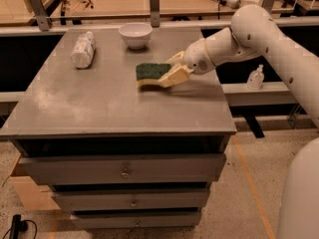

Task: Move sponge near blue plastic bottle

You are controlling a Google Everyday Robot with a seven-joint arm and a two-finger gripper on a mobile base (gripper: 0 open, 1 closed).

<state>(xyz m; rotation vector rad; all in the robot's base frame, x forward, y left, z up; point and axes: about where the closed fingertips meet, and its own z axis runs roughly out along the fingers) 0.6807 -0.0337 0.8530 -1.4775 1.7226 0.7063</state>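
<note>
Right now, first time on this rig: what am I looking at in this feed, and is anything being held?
One camera looks down at a grey cabinet top with drawers below. The white arm reaches in from the picture's right. Its end effector, a two-finger clamp, is closed on the right end of the sponge, green side up, near the middle. The blue plastic bottle, pale and lying on its side, is at the far left, apart from the sponge. A white bowl sits near the back edge.
</note>
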